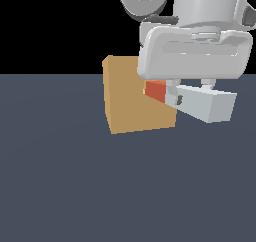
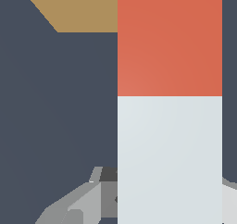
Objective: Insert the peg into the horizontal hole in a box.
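Peg (image 1: 200, 102) sits clamped in our jaws above the bench (image 1: 75, 186), level, its red end (image 1: 155, 90) meeting the box (image 1: 131, 98) face; we cannot see the hole.

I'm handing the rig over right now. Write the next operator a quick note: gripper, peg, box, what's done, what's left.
Gripper: shut on the peg, holding its pale section, lifted off the floor.
Peg: roughly horizontal, orange-red end pointing at the box and right at its face.
Box: on the floor, at the exterior view's left of the peg.
Done: peg picked up and brought to the box.
Left: push it in. The hole isn't visible in either view, so entry can't be confirmed.
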{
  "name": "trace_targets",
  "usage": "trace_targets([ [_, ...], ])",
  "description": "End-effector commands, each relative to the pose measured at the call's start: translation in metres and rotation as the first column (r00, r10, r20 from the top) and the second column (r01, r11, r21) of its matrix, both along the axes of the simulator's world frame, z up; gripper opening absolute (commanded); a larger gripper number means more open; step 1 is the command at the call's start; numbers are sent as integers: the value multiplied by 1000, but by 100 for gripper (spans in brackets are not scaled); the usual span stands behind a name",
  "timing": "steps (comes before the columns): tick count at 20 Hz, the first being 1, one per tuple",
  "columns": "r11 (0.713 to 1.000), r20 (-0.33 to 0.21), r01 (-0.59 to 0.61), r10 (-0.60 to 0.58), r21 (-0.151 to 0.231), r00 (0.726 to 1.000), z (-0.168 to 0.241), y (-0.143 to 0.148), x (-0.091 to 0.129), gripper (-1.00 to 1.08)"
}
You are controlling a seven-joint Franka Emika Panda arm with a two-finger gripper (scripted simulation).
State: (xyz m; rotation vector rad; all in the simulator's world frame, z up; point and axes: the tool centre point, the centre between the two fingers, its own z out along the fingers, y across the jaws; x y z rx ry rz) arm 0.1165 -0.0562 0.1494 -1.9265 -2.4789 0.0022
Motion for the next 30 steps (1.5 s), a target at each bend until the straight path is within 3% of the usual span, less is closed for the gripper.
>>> trace_targets([
  [1, 1000, 3, -3, 3, 0, 1000, 3, 0, 1, -100],
  [16, 1000, 1, -5, 5, 0, 1000, 2, 11, -3, -100],
  [30, 1000, 5, -5, 5, 0, 1000, 4, 110, -30, -100],
])
